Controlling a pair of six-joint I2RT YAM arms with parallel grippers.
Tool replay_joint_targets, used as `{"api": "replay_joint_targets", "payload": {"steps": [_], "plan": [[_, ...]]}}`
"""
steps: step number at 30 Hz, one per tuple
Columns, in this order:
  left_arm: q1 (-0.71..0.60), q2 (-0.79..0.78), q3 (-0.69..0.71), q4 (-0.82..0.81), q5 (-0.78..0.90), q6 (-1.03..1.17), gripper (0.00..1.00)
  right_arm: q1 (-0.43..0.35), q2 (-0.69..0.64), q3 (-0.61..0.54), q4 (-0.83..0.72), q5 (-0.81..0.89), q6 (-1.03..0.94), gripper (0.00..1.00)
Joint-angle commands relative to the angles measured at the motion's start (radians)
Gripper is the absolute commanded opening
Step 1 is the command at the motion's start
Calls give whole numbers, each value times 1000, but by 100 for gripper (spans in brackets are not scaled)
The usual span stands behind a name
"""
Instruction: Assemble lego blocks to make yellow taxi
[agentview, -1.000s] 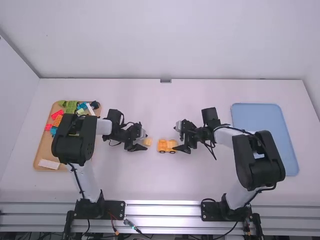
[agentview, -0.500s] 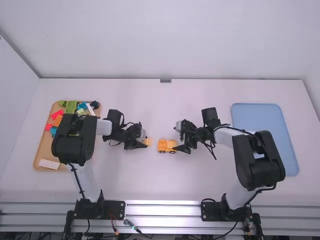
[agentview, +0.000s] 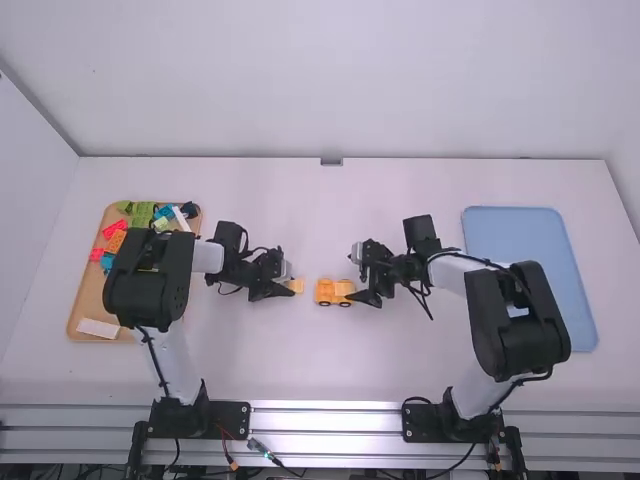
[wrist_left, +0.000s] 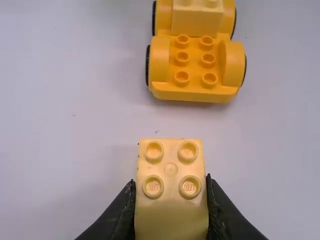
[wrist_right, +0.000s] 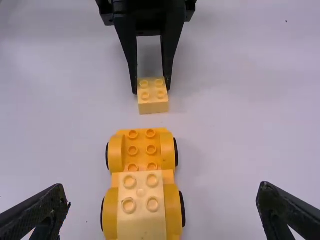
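My left gripper (agentview: 291, 288) is left of the yellow-orange car base (agentview: 331, 291), a short gap away. In the left wrist view, this gripper (wrist_left: 171, 192) is shut on a pale yellow block (wrist_left: 171, 215), four studs facing the camera. The wheeled base (wrist_left: 195, 65) has bare studs on its near half and a pale yellow block (wrist_left: 197, 17) fixed on the other half. To the base's right is my right gripper (agentview: 355, 277). In the right wrist view, that gripper (wrist_right: 163, 194) stands wide open, with the block-topped end of the base between its spread fingers, touching neither.
A wooden tray (agentview: 87, 290) at the left holds green, red, blue, orange and white blocks, partly under the left arm. At the right lies a blue tray (agentview: 515, 222), the right arm reaching over its near part.
The left gripper has closed on the pale yellow block. The right arm and the base have stayed in place.
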Motion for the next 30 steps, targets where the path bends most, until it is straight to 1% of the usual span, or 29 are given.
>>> {"api": "replay_joint_targets", "payload": {"steps": [1, 6, 9, 10, 13, 14, 17, 19, 20, 21, 22, 27, 30], "plan": [[-6, 5, 47, -8, 35, -115, 2, -1, -27, -5, -5, 0, -4, 99], [-6, 5, 158, -97, 14, -302, 2, -1, -27, -5, -11, 5, 22, 99], [-6, 0, 215, -164, 19, -352, 2, 0, -27, -7, -14, 29, 53, 99], [-6, -8, 238, -204, 18, -354, 2, 0, -27, -18, 1, 30, 56, 99], [-6, -29, 257, -246, 18, -353, 2, 0, -27, -57, 64, 23, 62, 99], [-7, -51, 258, -264, 18, -353, 2, -2, -27, -94, 146, 27, 105, 99], [-7, -100, 234, -270, 18, -353, 2, -16, -27, -175, 316, 30, 179, 99], [-18, -151, 193, -251, 18, -352, 2, -26, -27, -237, 456, 21, 238, 99], [-21, -158, 187, -245, 18, -353, 2, -26, -27, -245, 474, 21, 246, 99], [-30, -183, 160, -222, 18, -352, 2, -27, -27, -270, 529, 20, 266, 99], [-43, -205, 134, -194, 18, -353, 2, -25, -27, -288, 557, 24, 270, 99], [-106, -264, 53, -96, 18, -353, 2, 7, -15, -301, 561, 23, 219, 99], [-146, -267, 32, -58, 14, -354, 2, 21, 27, -301, 632, 22, 222, 99]]}}
